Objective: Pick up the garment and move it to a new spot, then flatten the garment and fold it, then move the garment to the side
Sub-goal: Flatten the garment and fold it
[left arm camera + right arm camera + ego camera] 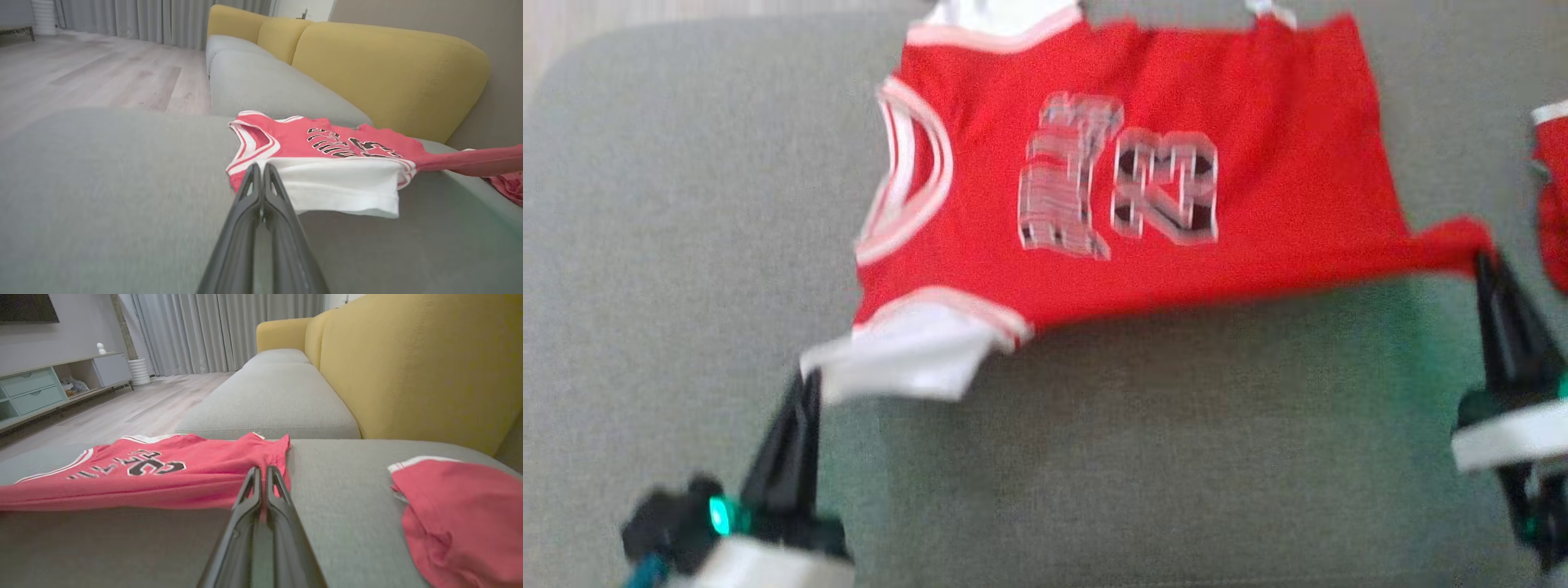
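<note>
The garment [1160,163] is a red sleeveless jersey with white trim, black numbers and a white sleeve, spread over a grey sofa seat [1143,457]. Its near edge is lifted off the cushion and stretched between my two grippers. My left gripper [809,380] is shut on the white sleeve corner [327,188] at the lower left. My right gripper [1485,263] is shut on the red hem corner at the right. In the left wrist view my left gripper [260,167] pinches the white cloth; in the right wrist view my right gripper [261,471] pinches red cloth [171,477].
A second red piece of clothing [1553,196] lies on the seat at the far right, also seen as red cloth [457,514]. Yellow back cushions [388,69] rise behind the seat. Wooden floor [90,77] runs along the sofa's open side, with a low cabinet [49,388] beyond.
</note>
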Available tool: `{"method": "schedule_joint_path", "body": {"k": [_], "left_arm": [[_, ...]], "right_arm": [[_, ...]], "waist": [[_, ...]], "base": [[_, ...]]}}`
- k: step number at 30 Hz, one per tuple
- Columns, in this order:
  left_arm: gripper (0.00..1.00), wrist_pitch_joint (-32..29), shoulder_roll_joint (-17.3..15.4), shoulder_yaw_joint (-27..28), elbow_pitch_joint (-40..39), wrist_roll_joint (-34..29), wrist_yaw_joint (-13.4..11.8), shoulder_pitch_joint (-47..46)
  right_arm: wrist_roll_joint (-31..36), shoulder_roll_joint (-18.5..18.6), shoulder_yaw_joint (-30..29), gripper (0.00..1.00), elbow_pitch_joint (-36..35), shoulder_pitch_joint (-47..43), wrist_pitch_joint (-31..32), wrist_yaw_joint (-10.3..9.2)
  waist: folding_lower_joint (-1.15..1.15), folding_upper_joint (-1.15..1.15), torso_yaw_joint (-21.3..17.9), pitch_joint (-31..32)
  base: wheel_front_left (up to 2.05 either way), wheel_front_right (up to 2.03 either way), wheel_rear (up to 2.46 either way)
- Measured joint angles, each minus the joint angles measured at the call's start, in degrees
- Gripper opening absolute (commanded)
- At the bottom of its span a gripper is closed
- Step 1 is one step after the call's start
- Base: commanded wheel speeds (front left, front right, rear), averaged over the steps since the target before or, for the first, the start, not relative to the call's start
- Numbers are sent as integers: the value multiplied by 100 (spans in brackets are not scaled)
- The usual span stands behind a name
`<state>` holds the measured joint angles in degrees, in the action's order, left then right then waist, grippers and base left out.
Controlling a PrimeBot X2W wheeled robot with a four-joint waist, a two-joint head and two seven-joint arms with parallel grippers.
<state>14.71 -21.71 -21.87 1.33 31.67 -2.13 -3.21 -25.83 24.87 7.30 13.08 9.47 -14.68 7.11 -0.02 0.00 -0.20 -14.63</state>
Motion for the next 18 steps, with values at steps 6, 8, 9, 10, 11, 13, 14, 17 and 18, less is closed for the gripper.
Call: {"method": "schedule_joint_path", "body": {"k": [6, 8, 9, 10, 11, 13, 14, 17, 18], "left_arm": [[0, -240, -126, -33, -827, 125, -289, 1094], [0, -359, -125, -34, -893, 162, -344, 962], [0, -419, -120, -35, -892, 165, -342, 847], [0, -477, -96, -34, -879, 188, -342, 697], [0, -542, -55, -35, -824, 234, -342, 520], [0, -672, 60, -41, -626, 283, -339, 76], [0, -745, 130, -44, -506, 326, -338, -172], [0, -1011, 286, -53, -130, 399, -288, -913], [0, -1117, 321, -66, 3, 441, -257, -1149]], "right_arm": [[164, -152, -172, 0, -419, -961, 0, 0], [171, -227, -194, 0, -436, -918, 0, 0], [170, -255, -193, 0, -396, -871, 0, 0], [168, -268, -194, 0, -319, -814, 0, 0], [166, -267, -192, 0, -198, -730, 0, 0], [153, -261, -177, 0, 32, -497, 1, 0], [137, -263, -144, 0, 134, -355, 1, 0], [102, -249, 27, 0, 470, 132, 1, 0], [78, -236, 89, 0, 579, 293, 1, 0]], "waist": [[0, 0, -80, 346], [2, 0, -103, 298], [2, 0, -114, 265], [1, 0, -123, 225], [1, 0, -131, 182], [2, 0, -146, 82], [3, 0, -157, 31], [3, 0, -206, -133], [3, 0, -222, -196]], "base": [[0, 0, 0], [0, 0, 0], [0, 0, 0], [0, 0, 0], [0, 0, 0], [0, 0, 0], [0, 0, 0], [0, 0, 0], [0, 0, 0]]}}
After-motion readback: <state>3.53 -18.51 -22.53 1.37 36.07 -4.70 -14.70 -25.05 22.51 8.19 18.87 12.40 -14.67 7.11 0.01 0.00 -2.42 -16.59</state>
